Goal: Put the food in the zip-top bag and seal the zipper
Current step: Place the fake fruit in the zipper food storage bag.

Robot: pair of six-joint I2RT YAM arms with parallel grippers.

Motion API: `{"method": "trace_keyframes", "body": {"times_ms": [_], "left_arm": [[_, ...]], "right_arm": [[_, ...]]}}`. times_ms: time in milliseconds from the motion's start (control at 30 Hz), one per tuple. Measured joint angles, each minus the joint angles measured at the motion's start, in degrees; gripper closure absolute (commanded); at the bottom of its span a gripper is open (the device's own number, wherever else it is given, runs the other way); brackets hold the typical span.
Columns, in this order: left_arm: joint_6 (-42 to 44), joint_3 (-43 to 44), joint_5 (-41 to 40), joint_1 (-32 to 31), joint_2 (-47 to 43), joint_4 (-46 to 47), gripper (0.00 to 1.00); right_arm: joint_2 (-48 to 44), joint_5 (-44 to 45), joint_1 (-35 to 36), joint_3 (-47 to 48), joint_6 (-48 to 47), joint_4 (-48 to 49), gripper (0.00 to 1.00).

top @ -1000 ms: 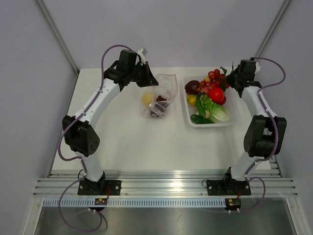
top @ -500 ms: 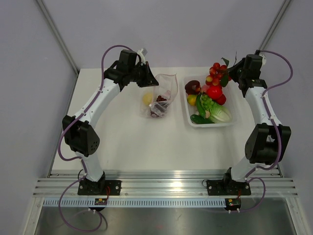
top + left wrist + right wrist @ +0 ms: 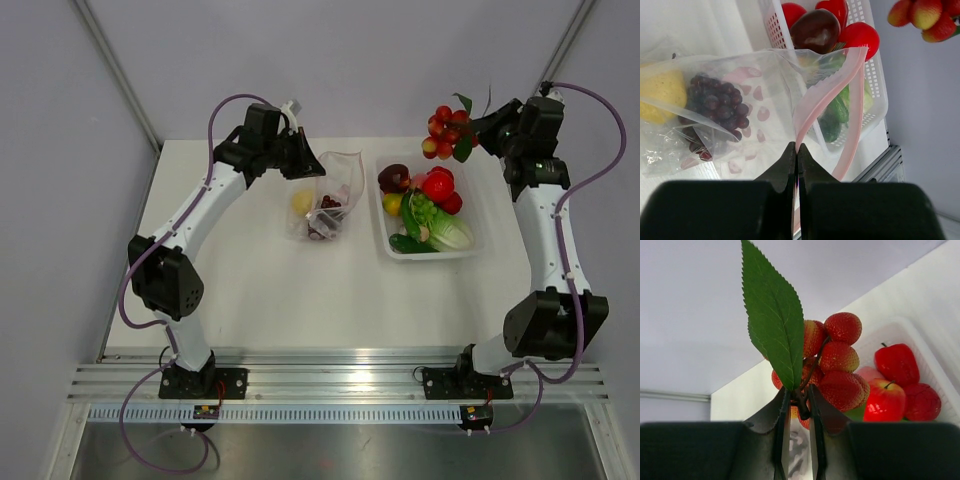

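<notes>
The clear zip-top bag (image 3: 328, 200) lies mid-table with a yellow lemon (image 3: 301, 201) and dark grapes (image 3: 326, 212) inside. My left gripper (image 3: 305, 160) is shut on the bag's pinkish zipper strip (image 3: 816, 107) and holds the mouth up and open. The lemon (image 3: 657, 95) and grapes (image 3: 720, 102) also show in the left wrist view. My right gripper (image 3: 478, 133) is shut on the stem of a cluster of red bumpy berries with a green leaf (image 3: 445, 133), held in the air above the basket's far edge. The cluster (image 3: 832, 367) fills the right wrist view.
A white mesh basket (image 3: 470, 250) right of the bag holds a dark plum (image 3: 393, 177), red tomatoes or apples (image 3: 437, 187), green vegetables (image 3: 408, 243) and pale lettuce (image 3: 450, 234). Grey walls stand behind and beside the table.
My right gripper has lifted the red berry cluster out of the basket, up and toward the back. The left gripper and the bag have not moved.
</notes>
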Motion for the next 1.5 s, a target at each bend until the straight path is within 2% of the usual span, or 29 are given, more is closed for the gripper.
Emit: {"method": "trace_keyframes", "body": {"times_ms": [167,333,567,867,1067,1233,1400,1500], "left_arm": [[-0.3,-2.0,-0.1,0.0,-0.1,1.5,1.00],[-0.4,-3.1,-0.1,0.0,-0.2,2.3,1.00],[-0.6,-4.9,-0.3,-0.1,-0.8,2.3,1.00],[-0.6,-4.9,-1.7,-0.1,-3.4,1.5,1.00],[-0.6,-4.9,-1.7,-0.2,-3.6,1.4,1.00],[-0.9,-4.9,-1.5,-0.5,-3.6,1.4,1.00],[-1.2,-4.9,-0.8,-0.9,-3.6,1.4,1.00],[-1.1,-4.4,-0.7,-1.4,-3.6,0.9,1.00]], "right_arm": [[-7.4,-6.1,1.0,0.0,0.0,-3.4,1.00],[-12.5,-9.7,7.9,2.1,-1.0,-7.5,1.00],[-12.4,-12.7,20.6,4.5,-1.6,-9.6,1.00],[-10.6,-12.4,25.7,1.3,-0.5,-9.5,1.00],[-6.2,-10.2,27.8,-2.6,0.0,-10.3,1.00],[-1.9,-4.6,28.5,-2.4,0.1,-14.4,1.00],[1.1,3.1,32.5,2.8,-0.3,-19.8,1.00],[2.2,4.7,34.5,7.3,-0.4,-21.1,1.00]]}}
